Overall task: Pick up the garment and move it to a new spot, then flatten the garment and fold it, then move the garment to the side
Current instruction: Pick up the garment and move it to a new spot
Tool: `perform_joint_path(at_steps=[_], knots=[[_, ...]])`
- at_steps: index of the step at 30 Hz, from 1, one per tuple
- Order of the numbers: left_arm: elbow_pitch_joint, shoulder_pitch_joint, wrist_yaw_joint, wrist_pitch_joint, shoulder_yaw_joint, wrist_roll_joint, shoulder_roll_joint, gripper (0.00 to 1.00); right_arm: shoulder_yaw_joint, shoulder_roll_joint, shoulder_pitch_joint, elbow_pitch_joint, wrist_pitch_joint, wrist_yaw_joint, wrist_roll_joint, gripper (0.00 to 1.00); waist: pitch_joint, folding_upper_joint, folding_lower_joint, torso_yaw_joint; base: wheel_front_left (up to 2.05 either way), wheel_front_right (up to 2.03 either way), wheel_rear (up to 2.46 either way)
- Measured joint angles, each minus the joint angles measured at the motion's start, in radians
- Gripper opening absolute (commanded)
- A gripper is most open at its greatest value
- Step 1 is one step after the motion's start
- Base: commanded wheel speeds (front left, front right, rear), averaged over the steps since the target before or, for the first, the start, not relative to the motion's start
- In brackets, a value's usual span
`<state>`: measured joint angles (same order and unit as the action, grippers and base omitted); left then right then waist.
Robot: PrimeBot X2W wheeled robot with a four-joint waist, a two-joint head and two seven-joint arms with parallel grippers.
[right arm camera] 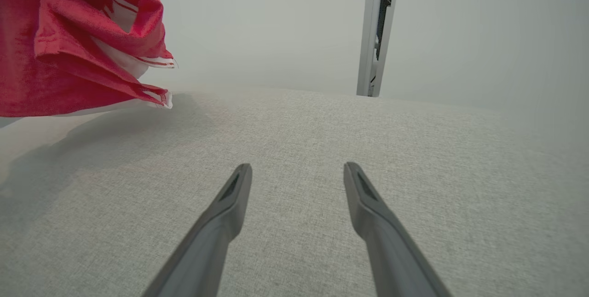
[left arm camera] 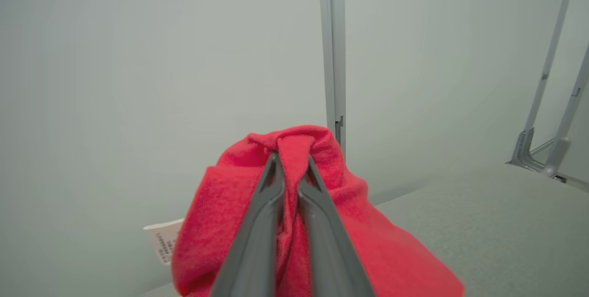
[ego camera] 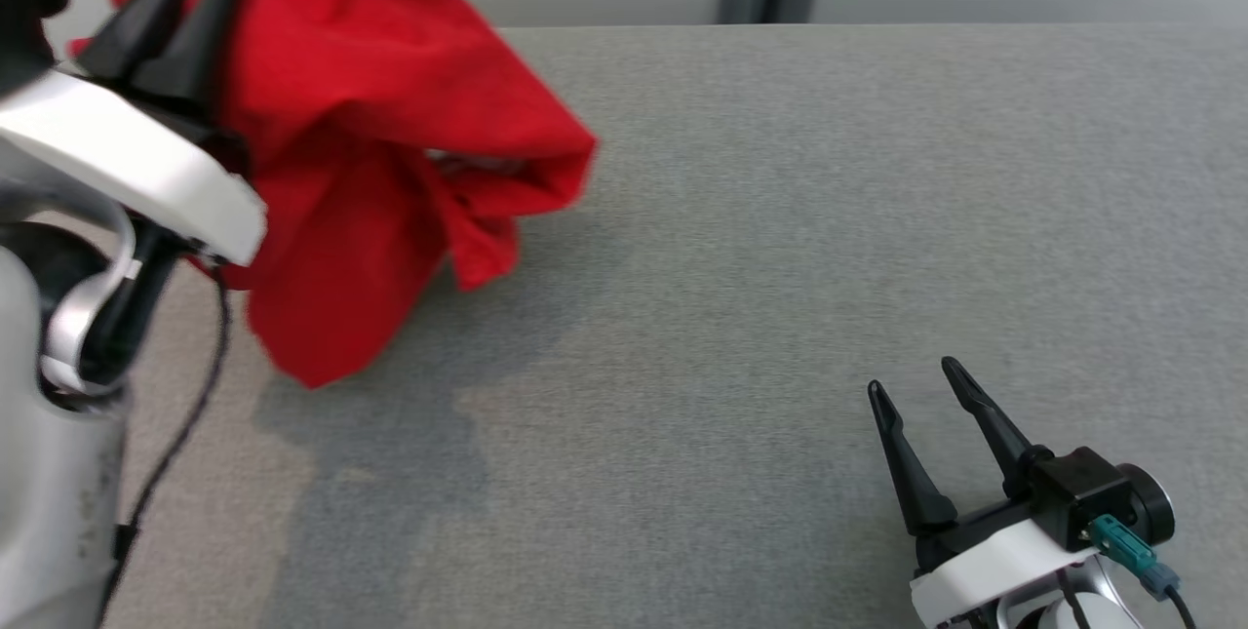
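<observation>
Grey fabric tabletop (ego camera: 780,268), pale wall behind. Left gripper (left arm camera: 292,159) clamped on a small bunch of the red garment (ego camera: 370,122), which hangs lifted at far left. Right gripper (ego camera: 911,375) spread apart, near right. Risks: the thin pinch slips; the dangling hem drags and bunches on set-down.

Grey fabric tabletop (ego camera: 780,268), pale wall (left arm camera: 138,57) behind, grey upright post (left arm camera: 332,48) past far edge, slanted metal struts (left arm camera: 547,103) off to one side.
</observation>
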<state>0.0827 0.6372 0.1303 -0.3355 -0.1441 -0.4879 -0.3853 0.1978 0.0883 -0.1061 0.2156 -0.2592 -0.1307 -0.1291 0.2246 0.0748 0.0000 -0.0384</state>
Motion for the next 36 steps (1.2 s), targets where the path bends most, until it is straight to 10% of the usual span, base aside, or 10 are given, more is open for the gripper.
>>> perform_joint_path(at_steps=[17, 33, 34, 36], knots=[[0.049, -0.027, -0.019, 0.124, -0.289, -0.09, 0.314, 0.0, -0.026, -0.02, 0.027, -0.001, 0.0, 0.0, -0.006, 1.0, -0.009, 0.0002, 0.0, 0.278, 0.0, 0.0, 0.0], [-0.7, -0.159, -0.104, 0.402, -0.331, 0.012, 0.295, 0.0, -0.034, -0.038, 0.065, 0.001, 0.0, 0.0, -0.014, 1.0, 0.008, 0.0002, 0.0, 0.348, 0.0, 0.0, 0.0], [-0.732, -0.159, -0.096, 0.431, -0.33, 0.007, 0.3, 0.05, -0.034, -0.039, 0.065, 0.002, 0.0, 0.0, -0.014, 1.0, 0.008, 0.0002, 0.0, 0.343, 0.0, 0.0, 0.0], [-0.774, -0.157, -0.077, 0.483, -0.333, -0.005, 0.313, 0.71, -0.039, -0.04, 0.065, 0.002, 0.0, 0.0, -0.014, 1.0, 0.006, 0.0003, 0.0, 0.33, 0.0, 0.0, 0.0]])
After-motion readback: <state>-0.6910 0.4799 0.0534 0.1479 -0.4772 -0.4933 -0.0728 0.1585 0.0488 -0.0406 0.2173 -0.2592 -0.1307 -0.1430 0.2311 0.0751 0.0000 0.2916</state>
